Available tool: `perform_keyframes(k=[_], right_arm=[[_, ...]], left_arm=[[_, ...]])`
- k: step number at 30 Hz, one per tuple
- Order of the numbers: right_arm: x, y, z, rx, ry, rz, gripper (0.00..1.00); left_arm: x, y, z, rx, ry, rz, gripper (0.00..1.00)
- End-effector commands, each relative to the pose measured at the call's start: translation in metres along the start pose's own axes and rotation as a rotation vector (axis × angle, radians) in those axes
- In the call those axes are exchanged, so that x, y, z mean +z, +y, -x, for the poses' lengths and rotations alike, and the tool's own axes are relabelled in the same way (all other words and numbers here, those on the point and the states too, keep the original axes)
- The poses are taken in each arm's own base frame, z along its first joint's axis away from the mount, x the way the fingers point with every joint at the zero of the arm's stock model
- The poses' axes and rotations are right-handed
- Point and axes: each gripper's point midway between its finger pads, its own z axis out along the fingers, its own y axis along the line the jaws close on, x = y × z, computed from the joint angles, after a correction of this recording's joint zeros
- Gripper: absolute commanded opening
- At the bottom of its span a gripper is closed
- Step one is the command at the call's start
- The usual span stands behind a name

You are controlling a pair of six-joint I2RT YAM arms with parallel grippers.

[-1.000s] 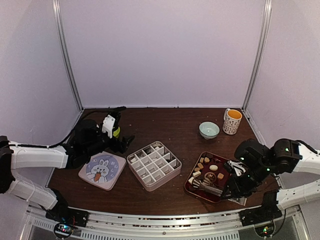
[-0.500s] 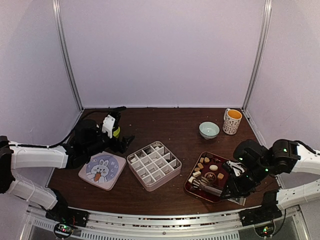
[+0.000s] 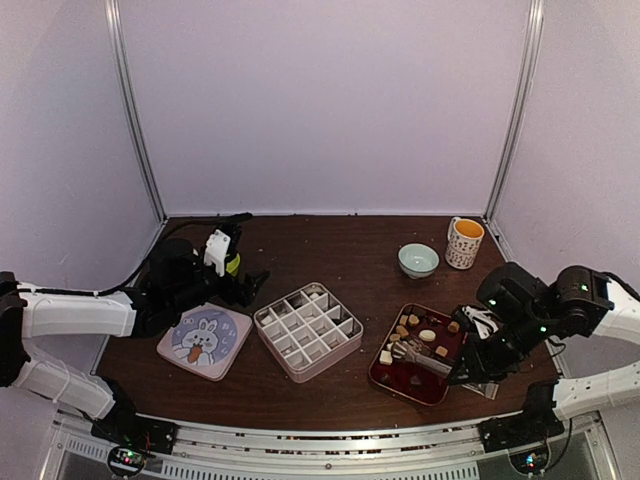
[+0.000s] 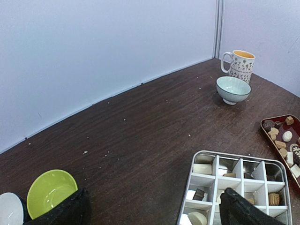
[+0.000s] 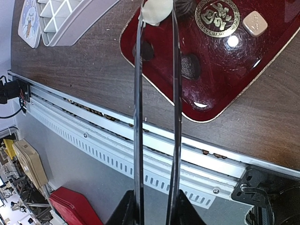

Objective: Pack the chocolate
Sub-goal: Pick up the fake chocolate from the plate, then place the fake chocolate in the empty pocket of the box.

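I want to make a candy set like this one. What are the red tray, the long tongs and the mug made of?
The red tray is likely lacquered wood or glossy plastic: bright light spots mirror off it. The tongs are probably metal: thin strips with shiny edges. The mug looks like glazed ceramic: smooth, patterned outside, orange inside.

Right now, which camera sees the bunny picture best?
The top external view: almost the whole bunny lid shows, face up beside the divided box. The right wrist view catches only a corner; the left wrist view misses it.
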Motion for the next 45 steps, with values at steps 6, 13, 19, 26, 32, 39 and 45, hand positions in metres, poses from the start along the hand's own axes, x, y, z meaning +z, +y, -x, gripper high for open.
perform_keyframes(k=[6, 13, 19, 26, 32, 39, 45], right_arm=[[-0.026, 0.036, 0.031, -0.103, -0.110, 0.064, 0.23], [-0.034, 0.077, 0.061, -0.183, -0.193, 0.151, 0.22], [-0.028, 0.101, 0.082, -0.208, -0.242, 0.205, 0.22], [-0.010, 0.133, 0.108, -0.247, -0.290, 0.237, 0.22], [0.020, 0.146, 0.114, -0.314, -0.250, 0.173, 0.22], [0.048, 0.158, 0.115, -0.371, -0.201, 0.127, 0.22], [0.063, 0.165, 0.112, -0.396, -0.167, 0.119, 0.22]], left_arm=[[0.002, -0.002, 0.015, 0.008, -0.042, -0.004, 0.98], [0.001, -0.001, 0.014, 0.009, -0.041, 0.001, 0.98], [0.002, -0.001, 0.015, 0.009, -0.042, -0.002, 0.98], [0.002, -0.001, 0.014, 0.009, -0.040, -0.001, 0.98], [0.002, -0.001, 0.013, 0.010, -0.035, 0.002, 0.98], [0.001, 0.000, 0.014, 0.007, -0.038, 0.003, 0.98], [0.002, 0.000, 0.014, 0.008, -0.039, 0.002, 0.98]])
